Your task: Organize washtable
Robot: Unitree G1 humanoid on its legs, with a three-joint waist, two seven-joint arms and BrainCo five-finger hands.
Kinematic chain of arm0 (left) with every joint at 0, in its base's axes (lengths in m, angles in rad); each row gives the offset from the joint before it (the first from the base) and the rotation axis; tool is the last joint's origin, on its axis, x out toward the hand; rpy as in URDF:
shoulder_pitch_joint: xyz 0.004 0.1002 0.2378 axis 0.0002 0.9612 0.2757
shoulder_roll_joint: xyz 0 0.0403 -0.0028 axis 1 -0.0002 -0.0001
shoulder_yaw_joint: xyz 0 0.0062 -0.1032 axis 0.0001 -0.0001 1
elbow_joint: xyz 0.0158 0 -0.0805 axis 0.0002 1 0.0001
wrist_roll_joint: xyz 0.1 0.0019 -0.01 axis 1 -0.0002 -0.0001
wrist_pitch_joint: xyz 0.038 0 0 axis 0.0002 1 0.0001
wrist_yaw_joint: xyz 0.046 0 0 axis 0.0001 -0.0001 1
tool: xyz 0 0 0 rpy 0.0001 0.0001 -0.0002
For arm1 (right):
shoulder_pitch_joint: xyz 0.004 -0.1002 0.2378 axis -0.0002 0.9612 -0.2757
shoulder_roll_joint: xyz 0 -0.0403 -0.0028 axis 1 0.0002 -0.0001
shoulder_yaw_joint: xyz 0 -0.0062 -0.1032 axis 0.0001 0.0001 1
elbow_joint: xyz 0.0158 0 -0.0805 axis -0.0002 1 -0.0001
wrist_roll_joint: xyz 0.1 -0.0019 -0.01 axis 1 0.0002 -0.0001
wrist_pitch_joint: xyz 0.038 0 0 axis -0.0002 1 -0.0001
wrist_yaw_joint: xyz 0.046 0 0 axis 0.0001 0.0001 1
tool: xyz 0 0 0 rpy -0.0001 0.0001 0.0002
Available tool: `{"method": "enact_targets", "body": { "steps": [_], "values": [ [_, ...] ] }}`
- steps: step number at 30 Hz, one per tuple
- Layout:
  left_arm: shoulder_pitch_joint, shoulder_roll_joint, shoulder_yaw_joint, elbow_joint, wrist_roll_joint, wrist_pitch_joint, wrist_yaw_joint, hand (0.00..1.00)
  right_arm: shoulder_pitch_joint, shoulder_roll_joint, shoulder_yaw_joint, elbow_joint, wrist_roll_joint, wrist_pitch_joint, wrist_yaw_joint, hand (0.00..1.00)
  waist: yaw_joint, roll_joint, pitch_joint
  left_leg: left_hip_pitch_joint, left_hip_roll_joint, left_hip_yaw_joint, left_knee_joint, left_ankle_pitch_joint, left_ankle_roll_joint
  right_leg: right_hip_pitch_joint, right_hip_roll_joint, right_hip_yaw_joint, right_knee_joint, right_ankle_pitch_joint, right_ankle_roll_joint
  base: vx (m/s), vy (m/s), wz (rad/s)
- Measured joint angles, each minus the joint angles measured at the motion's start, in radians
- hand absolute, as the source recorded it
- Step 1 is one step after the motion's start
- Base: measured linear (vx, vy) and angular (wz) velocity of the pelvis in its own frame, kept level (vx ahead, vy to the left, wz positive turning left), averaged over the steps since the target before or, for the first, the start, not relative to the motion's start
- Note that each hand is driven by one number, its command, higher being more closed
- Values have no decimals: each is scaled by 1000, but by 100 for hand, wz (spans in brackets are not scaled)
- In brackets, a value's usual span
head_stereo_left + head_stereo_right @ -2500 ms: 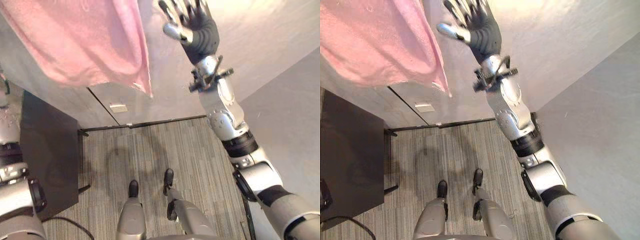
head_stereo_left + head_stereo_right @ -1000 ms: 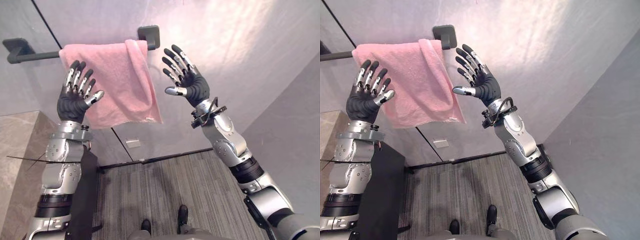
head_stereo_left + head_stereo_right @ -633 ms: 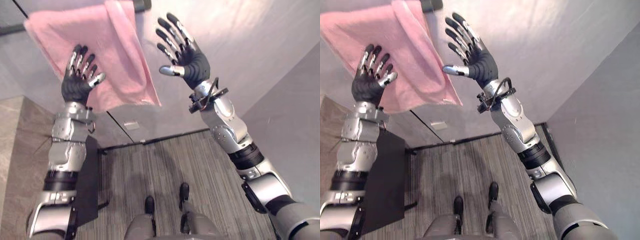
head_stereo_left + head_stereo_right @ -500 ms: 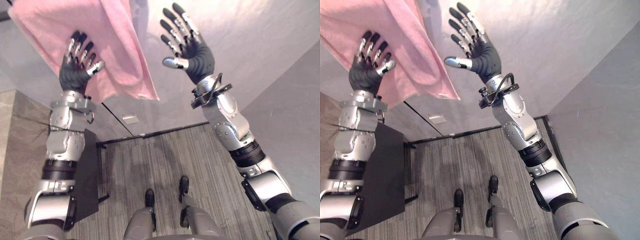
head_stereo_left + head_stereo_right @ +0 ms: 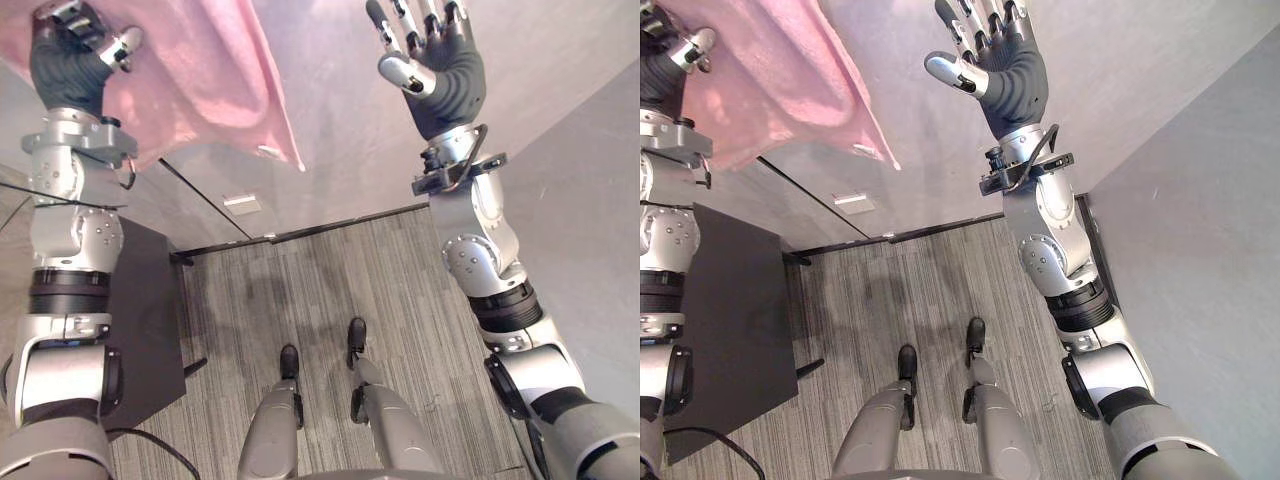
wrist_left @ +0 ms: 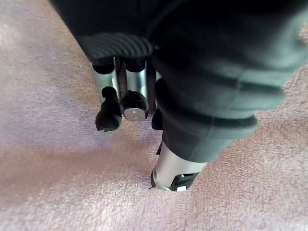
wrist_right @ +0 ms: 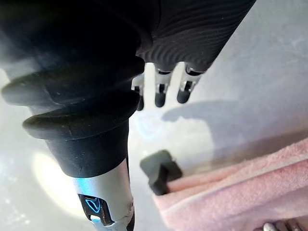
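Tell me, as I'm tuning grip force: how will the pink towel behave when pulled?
Probably floppy: the towel hangs in soft folds with a drooping corner. Likely light, and its fuzzy nap should grip rather than slip against the left hand. Draped by the bracket, it may slide off if tugged.

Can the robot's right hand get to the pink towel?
Probably yes. The open right hand is raised beside the fluffy pink cloth towel, with nothing but bare grey wall between them.
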Motion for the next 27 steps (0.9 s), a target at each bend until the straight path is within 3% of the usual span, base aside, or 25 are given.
{"method": "enact_targets", "body": {
  "steps": [7,19,24,27],
  "values": [
    [-1,45,47,4,1,-5,12,0,50,-6,0,-3,10,-2,2,0,0,0,1,-14,3,-9,14,-1,-1,-4,1,-12,0,1,-1,23,53,3],
    [3,82,75,-8,2,-13,13,0,115,-43,67,-47,60,4,109,0,1,-23,15,-10,9,-9,21,-3,-3,3,7,-13,0,1,-1,34,56,-1],
    [86,82,222,-26,1,-38,46,0,121,-34,75,-48,61,8,110,0,5,-23,15,-5,15,-9,33,-14,-8,12,14,-13,1,1,-1,43,46,-4],
    [129,82,309,-25,0,-52,85,0,120,-32,111,-55,63,13,112,0,27,-22,15,5,23,-5,34,-21,-10,20,20,-11,1,1,-2,56,56,-1]
  ]
}}
